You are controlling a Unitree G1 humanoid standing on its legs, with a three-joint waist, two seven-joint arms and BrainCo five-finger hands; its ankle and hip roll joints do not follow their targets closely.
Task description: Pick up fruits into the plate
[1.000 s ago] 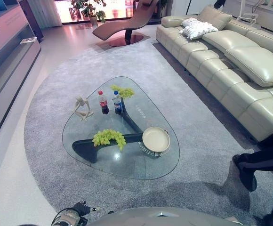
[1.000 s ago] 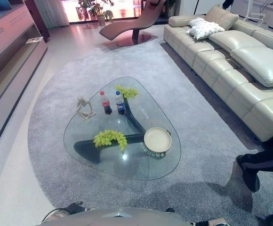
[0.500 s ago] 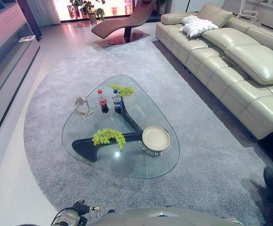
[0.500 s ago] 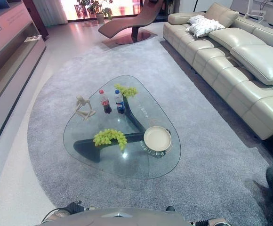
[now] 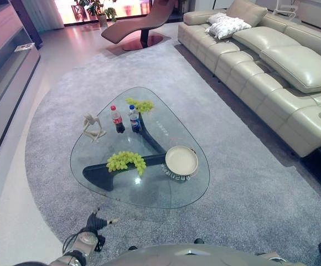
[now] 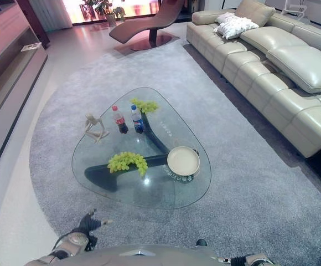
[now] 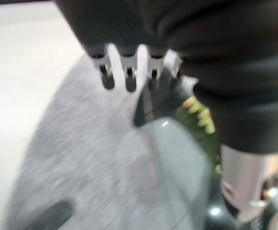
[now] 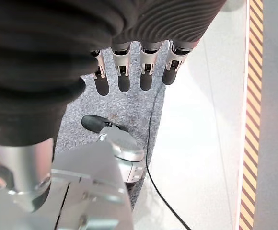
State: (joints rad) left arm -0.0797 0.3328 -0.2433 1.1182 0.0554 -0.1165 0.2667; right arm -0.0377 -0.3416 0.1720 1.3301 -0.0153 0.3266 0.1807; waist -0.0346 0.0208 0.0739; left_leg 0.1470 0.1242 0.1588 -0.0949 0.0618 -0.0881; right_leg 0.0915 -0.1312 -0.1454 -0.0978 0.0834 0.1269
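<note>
A big round grey rug [image 5: 50,138] is spread over the pale floor, and a long cream leather sofa [image 5: 271,72] is set along its right side, with a white cushion [image 5: 227,25] at its far end. A brown lounge chair [image 5: 141,25] is parked beyond the rug's far edge.

In the middle of the rug, a rounded-triangle glass coffee table [image 5: 149,191] is carried on a dark curved base [image 5: 97,174]. Toward the near right corner of the table a round cream plate [image 5: 181,160] is placed, with nothing in it. Just left of the plate, a bunch of green grapes [image 5: 126,160] is laid on the glass, near it but apart. A second, smaller grape bunch [image 5: 140,105] is left at the far end, just behind two small bottles [image 5: 124,118], one red-capped, one blue-capped, stood upright side by side. A pale little figurine [image 5: 92,126] is sat near the left edge.

The left hand [image 5: 94,223] is moving over the rug, higher than the table top, short of the table's near edge; the fingers [image 7: 106,76] are kept straight and relaxed, nothing gripped or touched. The right hand [image 8: 129,76] is hung down at the robot's side, above table height, fingers likewise loose and unclenched, nothing held.
</note>
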